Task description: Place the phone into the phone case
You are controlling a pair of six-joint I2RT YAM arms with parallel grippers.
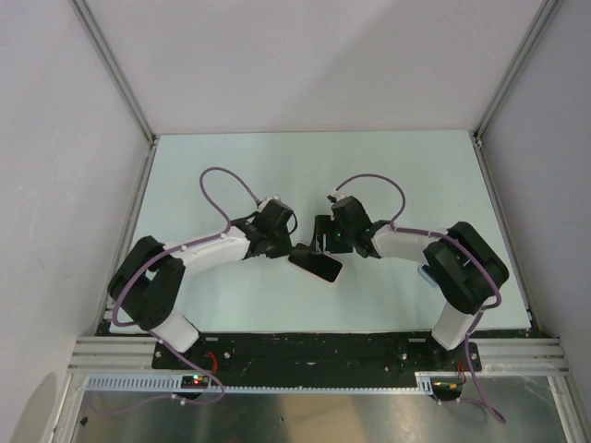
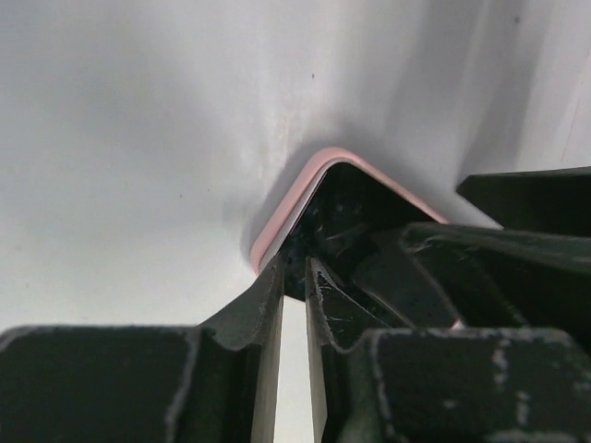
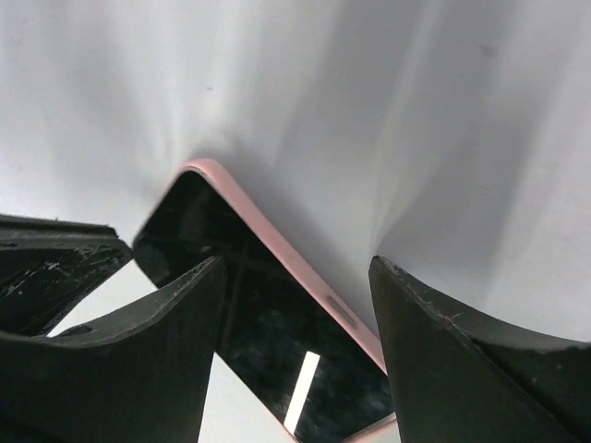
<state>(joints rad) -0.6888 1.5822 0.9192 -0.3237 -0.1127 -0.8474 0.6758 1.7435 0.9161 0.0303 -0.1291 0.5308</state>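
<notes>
On table (image 1: 388, 175) | left claw (image 2: 294, 277) at phone (image 1: 317, 268) corner, grip unclear | right claw (image 3: 297, 268) apart

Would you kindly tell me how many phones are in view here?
1: the pink-edged phone sits centrally between the left fingers and the right fingers. A mostly hidden blue thing under the right arm is unidentifiable.

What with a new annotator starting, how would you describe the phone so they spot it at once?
On the pale table, look midway, between the left gripper and right gripper. The phone is there: a flat slab, glossy black face, pink rim, unlike the all-black grippers.
</notes>
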